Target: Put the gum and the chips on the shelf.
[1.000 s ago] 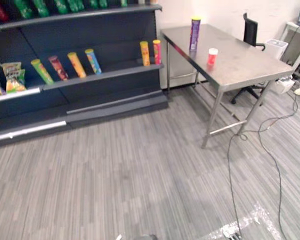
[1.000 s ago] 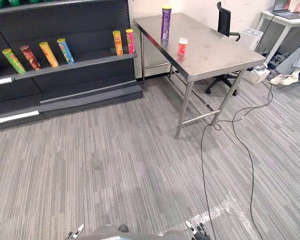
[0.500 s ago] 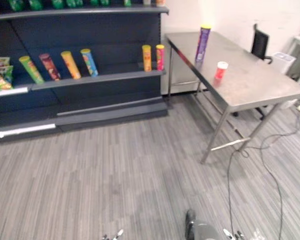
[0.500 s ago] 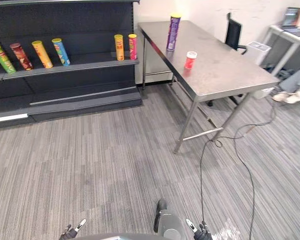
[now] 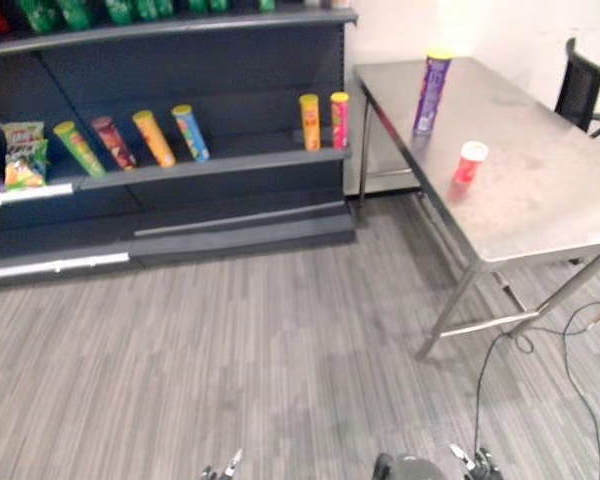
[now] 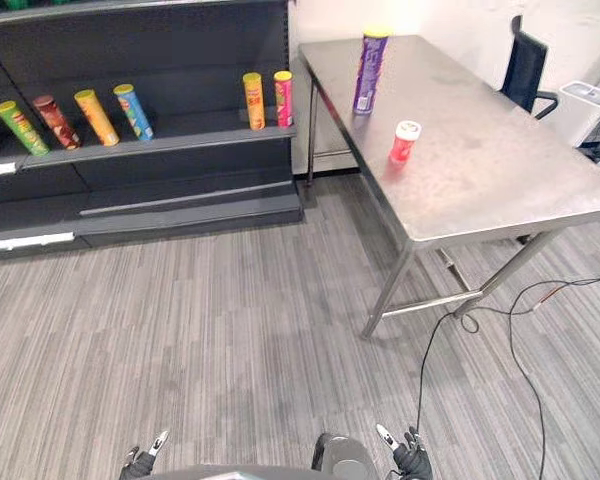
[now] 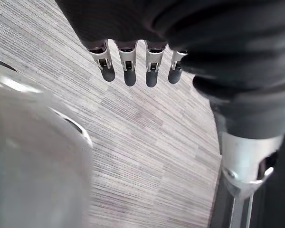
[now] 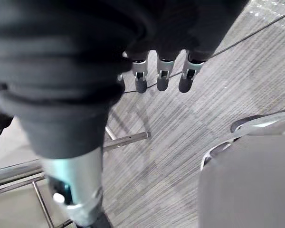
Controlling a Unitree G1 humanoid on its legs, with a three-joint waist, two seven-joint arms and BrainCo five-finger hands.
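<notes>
Your tall purple chips can with yellow lid (image 5: pixel 432 92) and small red gum tub with white cap (image 5: pixel 469 162) stand upright on the steel table (image 5: pixel 550 200), upper right (near each other, not touching). Your left hand (image 7: pixel 128 71) and right hand (image 8: pixel 162 76) hang over the grey striped floor (image 5: pixel 280 350), fingers straight, side by side, empty.

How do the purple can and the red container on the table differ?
The purple can is tall and slim with a yellow lid; the red container is short with a white lid. The purple can stands farther back on the table, the red container nearer the robot. Both stand upright, apart.
</notes>
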